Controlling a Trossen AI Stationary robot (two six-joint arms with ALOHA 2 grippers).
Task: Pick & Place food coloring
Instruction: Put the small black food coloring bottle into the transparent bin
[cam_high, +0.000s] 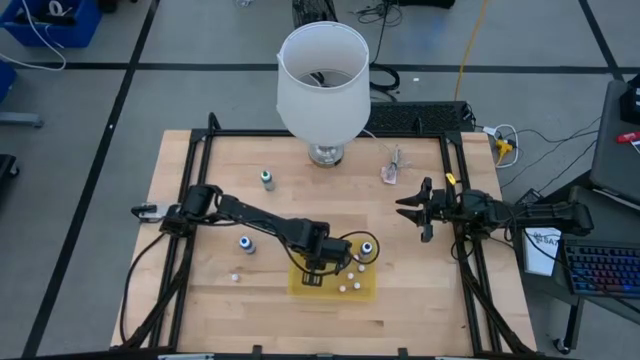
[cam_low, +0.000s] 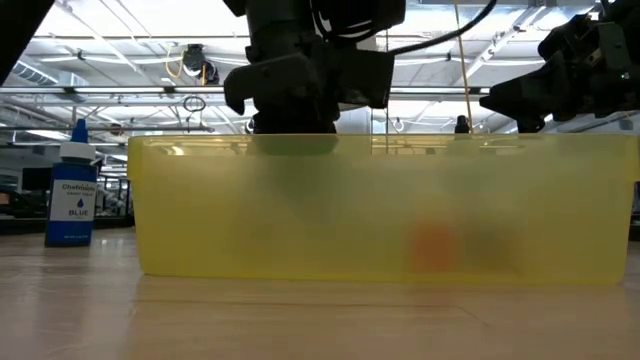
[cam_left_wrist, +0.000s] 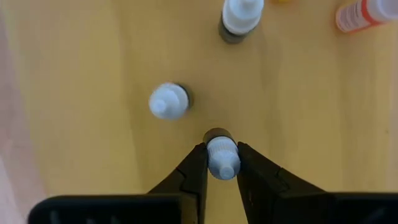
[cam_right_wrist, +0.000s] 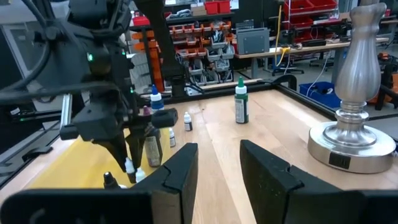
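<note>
Our left gripper (cam_left_wrist: 222, 163) is down inside the yellow tray (cam_high: 300, 285), near the front of the table. Its two fingers pinch the white cap of one little food coloring bottle (cam_left_wrist: 222, 155), so it stays standing up. More bottles stand or lie in the tray, like the one just beside it (cam_left_wrist: 168, 101). We think this bottle is being set down with them.

Three bottles wait outside on the table, one near the lamp (cam_high: 322, 85), and a blue one and a small white-capped one left of the tray.

Our left arm reaches across and points straight down. Our right gripper (cam_high: 418, 212) waits at the right side, fingers spread, holding nothing.
</note>
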